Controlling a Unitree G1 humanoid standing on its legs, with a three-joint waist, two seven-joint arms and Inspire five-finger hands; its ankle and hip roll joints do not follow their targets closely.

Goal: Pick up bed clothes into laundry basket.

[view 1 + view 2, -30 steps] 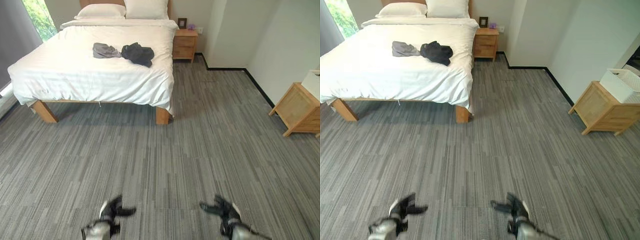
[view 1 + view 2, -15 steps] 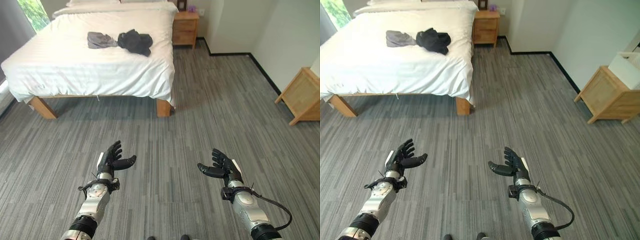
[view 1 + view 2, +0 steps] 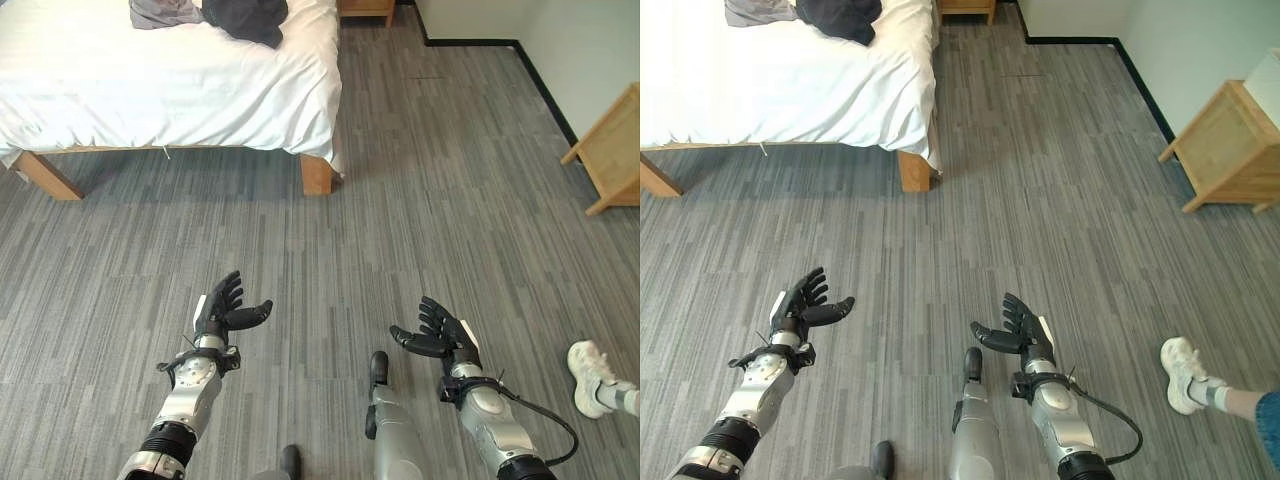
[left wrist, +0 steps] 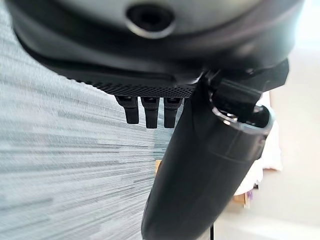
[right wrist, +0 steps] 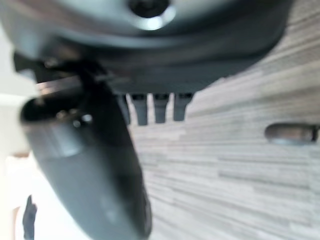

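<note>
Clothes [image 3: 215, 14] lie on the bed [image 3: 150, 85] at 11 o'clock; left hand [image 3: 222, 312] and right hand [image 3: 440, 335] hover over carpet (fingers spread, empty).

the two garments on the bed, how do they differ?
Colour: the grey garment is mid grey, the black garment near black. Place: the grey one lies further from the bed's right edge, the black one nearer it. Bulk: the black one looks the bigger heap. Both are crumpled, cut by the frame top, untouched.
</note>
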